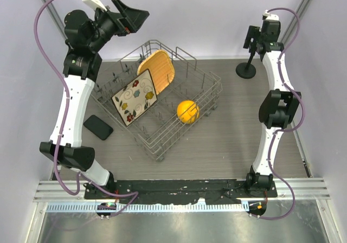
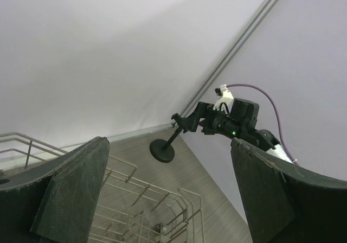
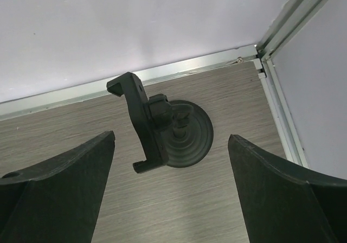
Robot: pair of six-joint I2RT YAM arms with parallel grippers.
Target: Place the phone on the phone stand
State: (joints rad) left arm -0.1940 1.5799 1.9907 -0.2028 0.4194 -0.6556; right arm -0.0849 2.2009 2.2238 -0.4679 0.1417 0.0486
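Observation:
The phone (image 1: pixel 98 127), a flat black slab, lies on the table left of the wire rack, with neither gripper near it. The phone stand (image 1: pixel 247 69) stands at the back right on its round disc base. The right wrist view looks down on its holder head (image 3: pixel 142 125) and base (image 3: pixel 191 135). My right gripper (image 1: pixel 251 37) hovers above the stand, open, and the space between its fingers (image 3: pixel 171 191) holds nothing. My left gripper (image 1: pixel 135 15) is raised high at the back left, open and empty (image 2: pixel 168 199). In its view the phone stand (image 2: pixel 162 150) shows far off.
A wire dish rack (image 1: pixel 209 99) fills the middle of the table. It holds a floral square plate (image 1: pixel 134 97), a tan plate (image 1: pixel 157 68) and an orange (image 1: pixel 187 112). Walls enclose the back and both sides, and a metal rail (image 3: pixel 279 107) runs along the right edge.

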